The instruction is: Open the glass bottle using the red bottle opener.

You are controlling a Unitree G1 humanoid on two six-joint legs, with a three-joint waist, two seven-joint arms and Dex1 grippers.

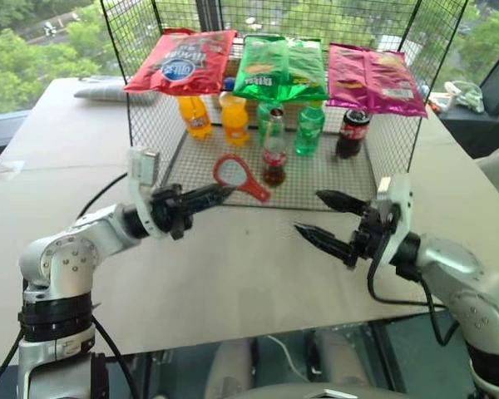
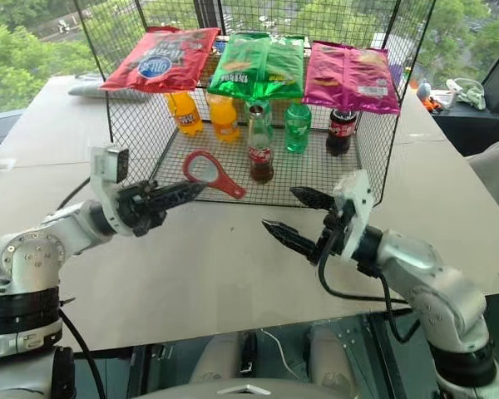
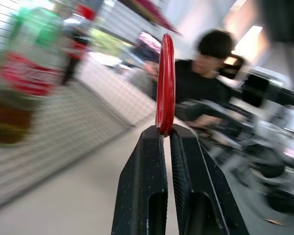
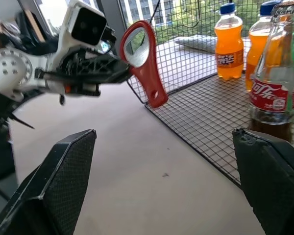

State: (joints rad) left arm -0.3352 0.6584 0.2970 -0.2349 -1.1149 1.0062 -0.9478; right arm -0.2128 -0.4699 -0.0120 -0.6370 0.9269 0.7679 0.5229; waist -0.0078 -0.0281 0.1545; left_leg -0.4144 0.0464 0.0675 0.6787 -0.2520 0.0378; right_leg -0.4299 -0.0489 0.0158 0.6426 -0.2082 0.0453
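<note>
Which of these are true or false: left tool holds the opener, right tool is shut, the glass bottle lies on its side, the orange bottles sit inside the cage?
1. The left tool holds the opener. True.
2. The right tool is shut. False: its fingers are spread wide and hold nothing.
3. The glass bottle lies on its side. False: it stands upright.
4. The orange bottles sit inside the cage. True.
</note>
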